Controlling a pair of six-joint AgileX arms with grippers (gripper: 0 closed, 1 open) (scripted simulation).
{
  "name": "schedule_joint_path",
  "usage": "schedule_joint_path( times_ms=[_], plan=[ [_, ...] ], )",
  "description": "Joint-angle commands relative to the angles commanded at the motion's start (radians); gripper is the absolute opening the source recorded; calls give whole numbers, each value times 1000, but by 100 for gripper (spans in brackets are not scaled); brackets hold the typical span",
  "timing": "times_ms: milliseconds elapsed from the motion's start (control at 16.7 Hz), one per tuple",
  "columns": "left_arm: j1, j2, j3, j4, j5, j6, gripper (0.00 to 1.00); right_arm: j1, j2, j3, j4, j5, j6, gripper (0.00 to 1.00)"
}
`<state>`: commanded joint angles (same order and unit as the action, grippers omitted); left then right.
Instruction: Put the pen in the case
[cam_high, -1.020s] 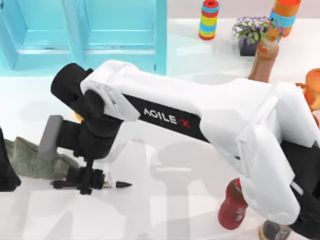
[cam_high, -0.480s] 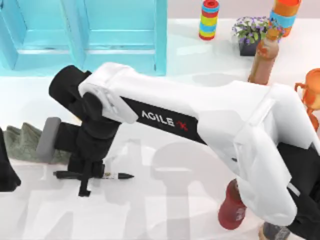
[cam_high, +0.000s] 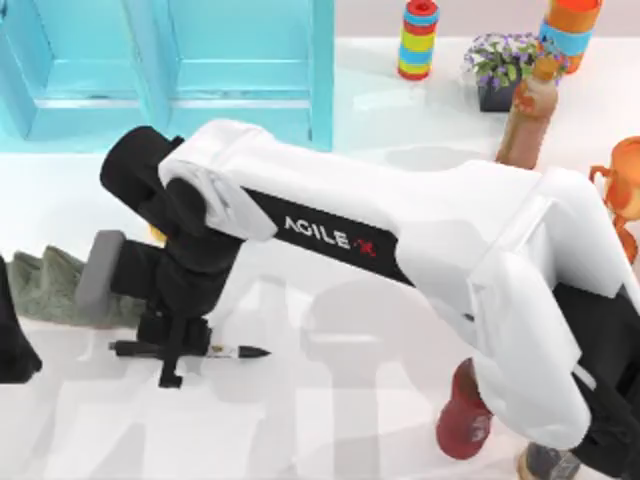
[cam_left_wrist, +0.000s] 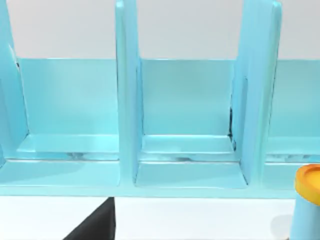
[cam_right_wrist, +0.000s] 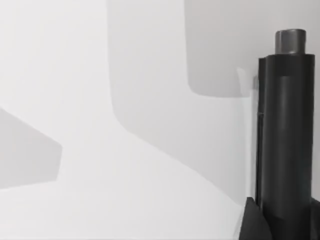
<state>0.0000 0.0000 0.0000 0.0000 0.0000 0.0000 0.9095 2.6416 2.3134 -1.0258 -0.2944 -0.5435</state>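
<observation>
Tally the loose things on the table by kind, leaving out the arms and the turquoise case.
Pens: 1, the pen
Bottles: 3, brown sauce bottle, red bottle, dark bottle
Cloths: 1, green cloth
Potted plants: 1, potted plant
Striped stacked cylinders: 1, striped cylinder
Orange-and-blue containers: 1, orange-and-blue container
Orange cups: 1, orange cup
Light-blue containers: 1, light-blue container with orange-yellow lid
Total: 10

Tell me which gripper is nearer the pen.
Right. The right gripper sits directly on the pen, fingers straddling its barrel. The left arm is parked at the table's left edge, apart from the pen.
</observation>
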Motion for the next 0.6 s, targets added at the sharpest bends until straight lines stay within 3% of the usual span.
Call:
schedule_joint_path(
  times_ms=[600],
  plan=[
    [0,0,0,0,0,0,100,-3,79,450,-361,-6,2,0]
  ],
)
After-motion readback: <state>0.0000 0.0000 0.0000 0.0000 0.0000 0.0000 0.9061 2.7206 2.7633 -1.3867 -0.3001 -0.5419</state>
